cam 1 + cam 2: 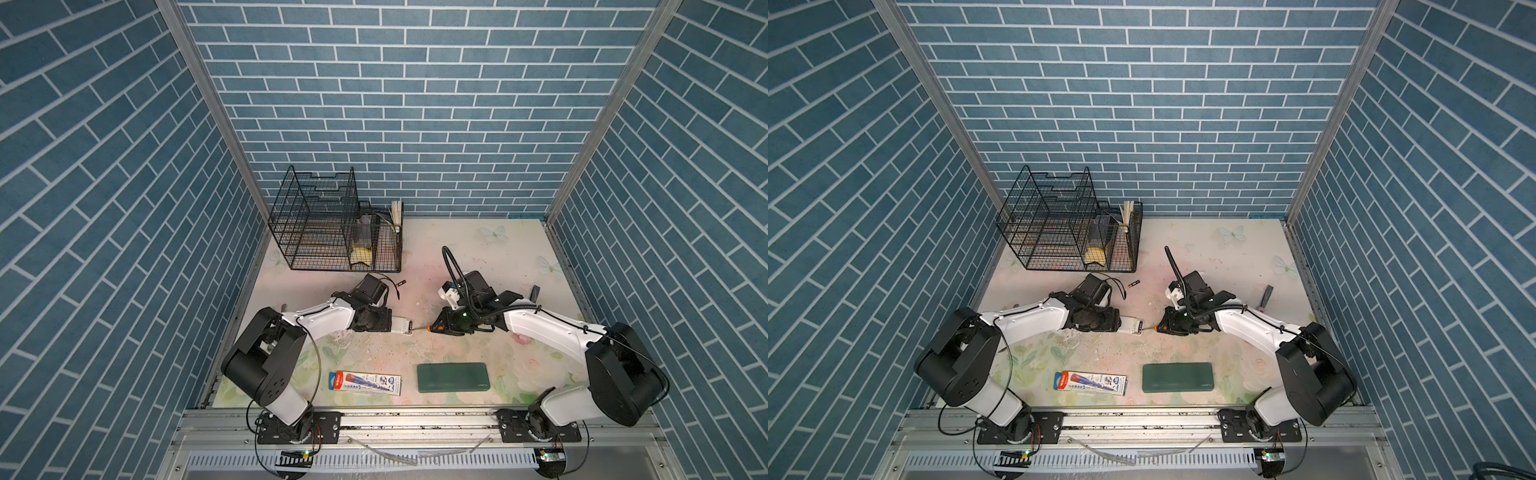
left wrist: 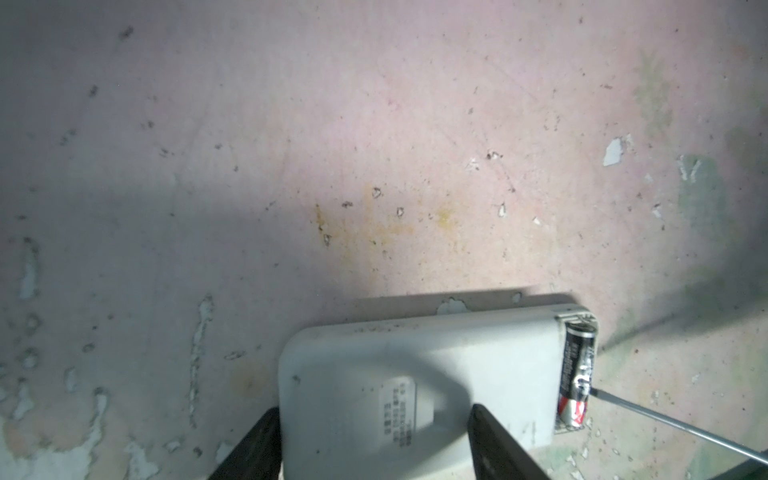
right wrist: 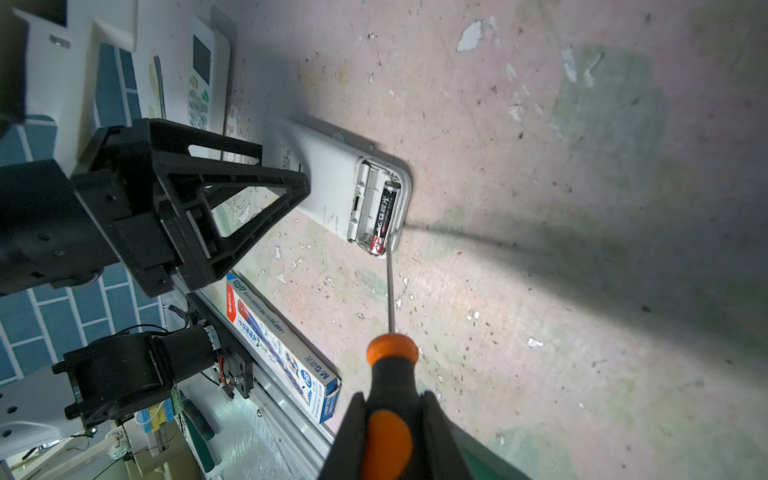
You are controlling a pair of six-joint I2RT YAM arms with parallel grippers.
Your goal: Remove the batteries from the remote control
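Right tool (image 3: pixel 395 432) clamped the orange-and-black-handled screwdriver (image 3: pixel 388 399), prying the last black battery (image 3: pixel 383 216); left tool (image 2: pixel 374 449) straddled the white plastic remote (image 2: pixel 415 374); one battery (image 1: pixel 400 284) already out on the desk (image 1: pixel 478 353).

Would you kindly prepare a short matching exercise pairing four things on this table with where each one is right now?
Things:
1. screwdriver
2. remote control
3. loose battery
4. green case

Places:
A. lying flat near the front edge
B. on the table by the wire rack
C. clamped in the right gripper
D. between the left gripper's fingers

Pairs: 1-C, 2-D, 3-B, 4-A
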